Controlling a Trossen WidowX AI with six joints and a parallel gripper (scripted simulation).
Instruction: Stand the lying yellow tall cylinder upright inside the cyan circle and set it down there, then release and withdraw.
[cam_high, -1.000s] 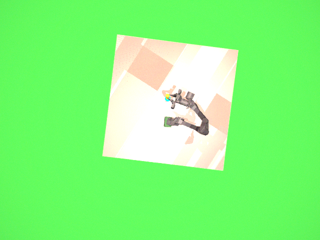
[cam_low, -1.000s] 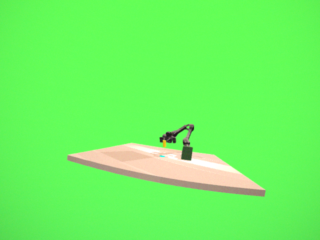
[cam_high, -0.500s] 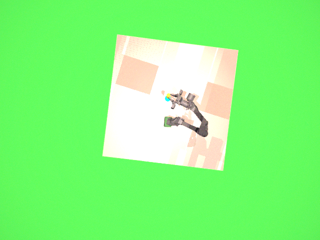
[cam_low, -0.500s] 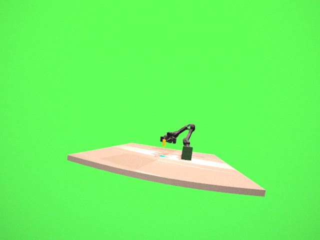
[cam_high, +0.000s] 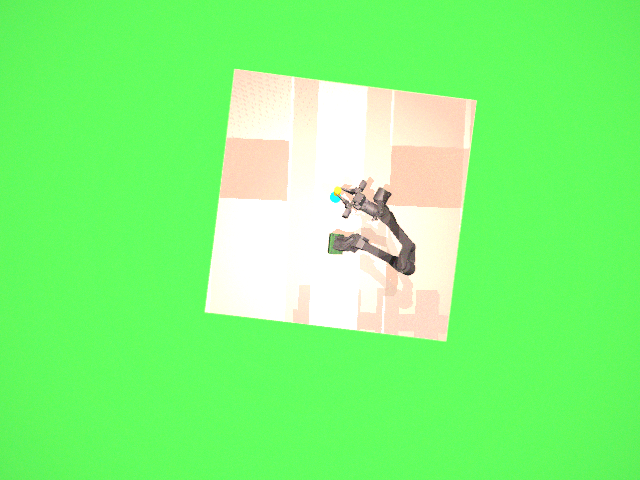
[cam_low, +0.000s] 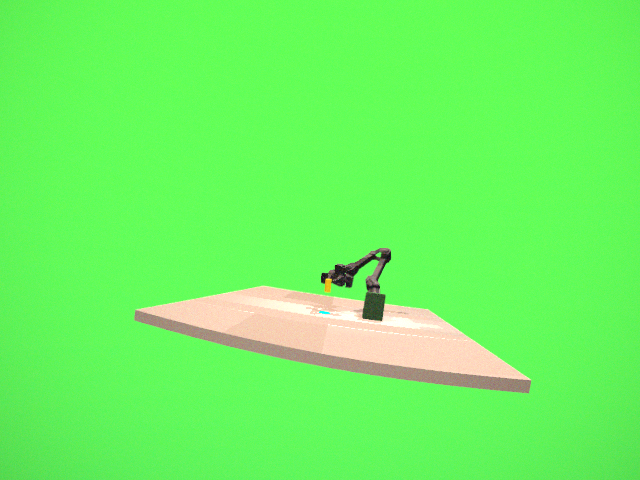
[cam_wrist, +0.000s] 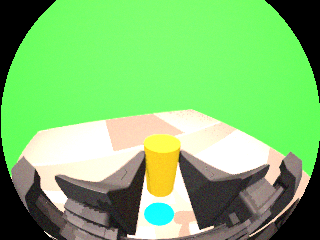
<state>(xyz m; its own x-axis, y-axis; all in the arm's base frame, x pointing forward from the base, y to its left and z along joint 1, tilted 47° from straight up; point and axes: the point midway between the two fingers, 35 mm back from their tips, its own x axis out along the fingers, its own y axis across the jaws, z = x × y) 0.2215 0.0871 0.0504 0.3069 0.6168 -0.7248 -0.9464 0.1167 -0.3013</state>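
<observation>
A: Fingers are clamped on the yellow cylinder (cam_wrist: 162, 163), one dark pad on each side at centre frame in the wrist view. It's upright, top face toward the camera, lower end poking out below the pads.

B: Where is it relative to the target?

A: Airborne. In the exterior view the yellow cylinder (cam_low: 327, 285) hangs under the gripper (cam_low: 330, 279), well above the worktop (cam_low: 289, 335), with the cyan circle (cam_low: 324, 312) down and slightly left of it in frame. Wrist view puts the cyan circle (cam_wrist: 159, 214) just below the cylinder's bottom edge, lower centre.

B: Top view agree?

A: Roughly. The yellow cap (cam_high: 337, 190) sits touching the upper right of the cyan circle (cam_high: 334, 197), not centred on it. Could be parallax from the height, can't tell.

B: Risks?

A: Three, as I judge it. One: descending with that offset puts the base on the rim of the circle or outside it. Two: tall and narrow, so if it's let go before the base is flat on the worktop it tips. Three: the grip looks high on the body, so a hard touchdown could pivot it between the pads, and a retreat that drags a pad along the side would knock it over.

B: The arm?

A: Arm (cam_low: 379, 266) is folded back to the green base (cam_low: 373, 306), right of centre. No obstruction near it that I can see.
</observation>
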